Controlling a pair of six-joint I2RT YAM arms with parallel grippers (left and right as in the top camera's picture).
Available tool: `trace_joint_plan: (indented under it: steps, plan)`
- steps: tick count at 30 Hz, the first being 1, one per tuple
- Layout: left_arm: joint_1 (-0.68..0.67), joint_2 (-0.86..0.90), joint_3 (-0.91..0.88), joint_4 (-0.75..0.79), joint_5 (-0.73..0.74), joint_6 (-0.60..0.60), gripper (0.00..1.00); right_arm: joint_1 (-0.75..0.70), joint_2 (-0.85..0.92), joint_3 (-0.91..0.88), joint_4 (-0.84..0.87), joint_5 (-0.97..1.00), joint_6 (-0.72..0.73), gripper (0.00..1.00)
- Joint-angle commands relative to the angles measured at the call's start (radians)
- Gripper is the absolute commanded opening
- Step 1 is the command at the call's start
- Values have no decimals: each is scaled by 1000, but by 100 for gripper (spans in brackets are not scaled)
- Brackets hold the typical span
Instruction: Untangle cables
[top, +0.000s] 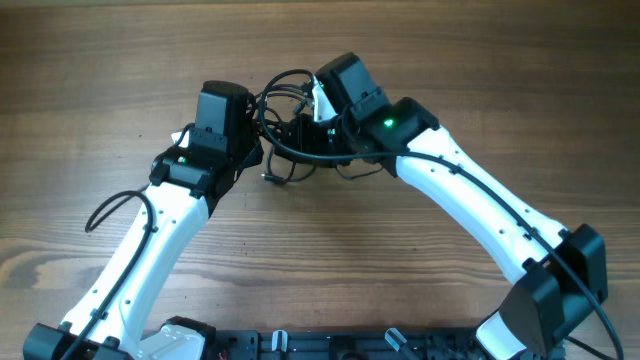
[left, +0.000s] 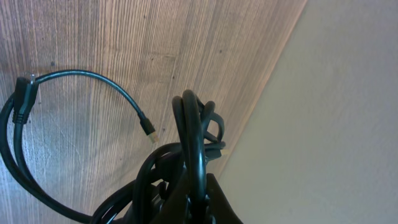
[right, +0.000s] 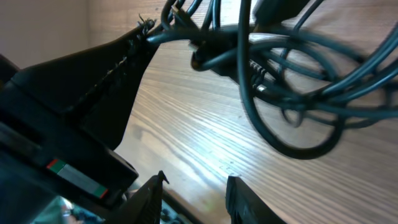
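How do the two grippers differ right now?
The left gripper is shut on the cables; the right gripper is open and empty. Seen from overhead, the left gripper sits left of the cables and the right gripper right of them. Both meet at the cables over the table.

I can read no words, brands or numbers anywhere in my views. The closest thing to a label is a small red-and-green strip (right: 57, 165) on a black housing (right: 74, 93) in the right wrist view, too blurred to make out. A green light (top: 387, 124) glows on my right arm.
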Motion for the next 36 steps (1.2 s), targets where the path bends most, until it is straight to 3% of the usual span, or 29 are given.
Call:
trace_joint_plan:
  steps: [1, 10, 16, 27, 36]
  plan:
    - [3, 3, 16, 4, -26, -125, 4, 15, 9, -44, 27, -51, 92, 49]
    - [11, 3, 16, -1, 23, -134, 4, 16, 68, -106, 116, 61, 112, 54]
    - [11, 3, 16, -60, 27, -127, 4, -71, 68, -106, 122, 164, 84, 54]
    - [10, 3, 16, -43, 263, -127, 4, -110, 69, -106, 190, 160, 58, 53]
    - [11, 3, 16, -2, 232, -128, 4, -110, 69, -106, 113, 83, 3, 54]
